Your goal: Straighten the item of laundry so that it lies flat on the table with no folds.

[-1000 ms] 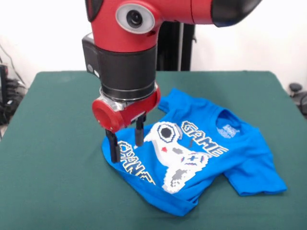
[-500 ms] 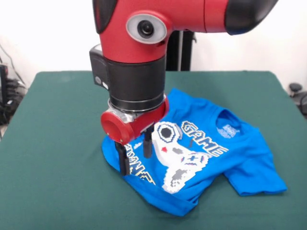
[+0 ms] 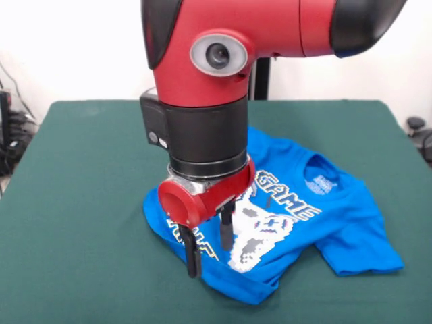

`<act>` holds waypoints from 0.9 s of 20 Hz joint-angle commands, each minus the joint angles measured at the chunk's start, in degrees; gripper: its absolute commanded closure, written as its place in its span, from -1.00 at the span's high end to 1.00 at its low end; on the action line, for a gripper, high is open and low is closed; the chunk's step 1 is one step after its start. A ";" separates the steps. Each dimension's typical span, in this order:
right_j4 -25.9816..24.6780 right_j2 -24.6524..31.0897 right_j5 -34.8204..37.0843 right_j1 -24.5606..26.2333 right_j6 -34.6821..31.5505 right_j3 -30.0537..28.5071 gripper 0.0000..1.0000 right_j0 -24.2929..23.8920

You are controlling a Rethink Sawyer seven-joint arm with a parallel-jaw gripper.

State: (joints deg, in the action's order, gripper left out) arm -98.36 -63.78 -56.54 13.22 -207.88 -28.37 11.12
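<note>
A bright blue T-shirt [image 3: 324,202] with a white game controller print and "GAME" lettering lies rumpled on the dark green table [image 3: 74,202], right of centre. Its lower hem is folded under near the front. My gripper [image 3: 210,250] hangs over the shirt's left front part, above the printed lettering. Its two black fingers [image 3: 193,255] are spread apart with nothing between them, their tips well above the cloth. The red and black arm hides the shirt's upper left part.
Bare green cloth lies to the left of the shirt and behind it. The table's far edge [image 3: 317,101] meets a white wall. Cables and dark objects sit off the table at the left [image 3: 10,135] and right [image 3: 418,131] edges.
My gripper has moved toward the front and to the right across the shirt, from its left edge to over the print. The fingers stay spread. The shirt has not visibly moved.
</note>
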 commanded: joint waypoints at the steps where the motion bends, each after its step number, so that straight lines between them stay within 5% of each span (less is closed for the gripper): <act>1: 4.03 7.00 4.57 4.03 7.02 3.32 1.00 -0.98; 18: 1.49 2.39 -2.51 8.71 -1.13 12.28 1.00 -4.60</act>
State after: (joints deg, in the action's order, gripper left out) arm -97.67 -63.84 -55.66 16.31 -207.88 -21.93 7.09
